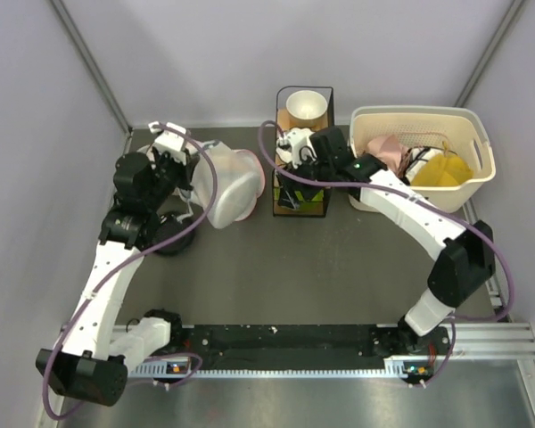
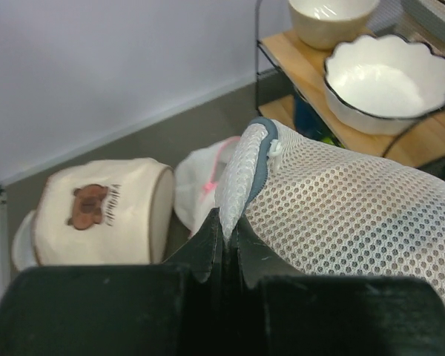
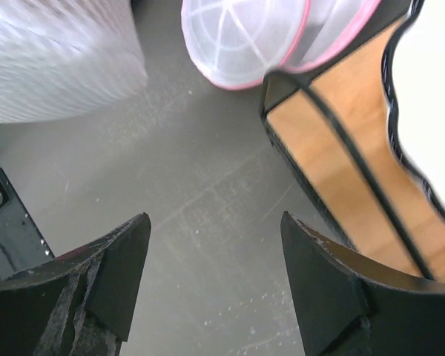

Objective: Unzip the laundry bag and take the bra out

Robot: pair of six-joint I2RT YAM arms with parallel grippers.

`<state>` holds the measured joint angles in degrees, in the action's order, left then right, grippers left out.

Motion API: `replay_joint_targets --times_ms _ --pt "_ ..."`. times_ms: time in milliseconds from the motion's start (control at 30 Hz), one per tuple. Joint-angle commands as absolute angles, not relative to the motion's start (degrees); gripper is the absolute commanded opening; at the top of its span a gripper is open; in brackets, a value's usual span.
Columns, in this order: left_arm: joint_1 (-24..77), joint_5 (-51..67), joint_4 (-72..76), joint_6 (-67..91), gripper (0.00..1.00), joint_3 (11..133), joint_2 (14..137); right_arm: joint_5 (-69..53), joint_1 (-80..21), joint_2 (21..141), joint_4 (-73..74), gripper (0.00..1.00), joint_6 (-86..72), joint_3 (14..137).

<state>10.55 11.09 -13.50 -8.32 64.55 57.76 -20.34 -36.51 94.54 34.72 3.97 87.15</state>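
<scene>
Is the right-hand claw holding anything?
No, the right gripper stands open with only bare table between its jaws.

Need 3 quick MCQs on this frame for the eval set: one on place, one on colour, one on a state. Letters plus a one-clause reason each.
1. Where does the yellow garment lie?
A. draped over a bowl
B. in the basket
C. hanging from an arm

2. What colour is the trim of the small mesh bag next to the rack?
A. blue
B. green
C. pink

3. How do the right fingers stand?
A. open, nothing between them
B. shut on a cloth
C. shut on a bowl

Key:
1 B, the yellow cloth sits inside the cream basket's walls.
2 C, a pink band runs round its rim in the right wrist view.
3 A, the two fingers stand apart with only bare table showing between them.
</scene>
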Motion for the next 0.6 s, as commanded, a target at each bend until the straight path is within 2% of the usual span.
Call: replay_joint_targets --times_ms 0,367,567 --pt "10.46 22.66 -1.24 -3.79 0.00 55.32 54.32 -19.69 -36.91 85.44 29.71 0.73 -1.56 81.40" --pt "14.68 29.61 8.76 -3.61 0.00 39.39 45.02 -10.99 -38.85 63.83 23.14 0.77 -15.99 60.48" --pt "18.19 33.83 13.09 -0.35 0.00 34.37 45.17 -12.39 -38.94 60.12 13.90 0.76 -25.21 52.21"
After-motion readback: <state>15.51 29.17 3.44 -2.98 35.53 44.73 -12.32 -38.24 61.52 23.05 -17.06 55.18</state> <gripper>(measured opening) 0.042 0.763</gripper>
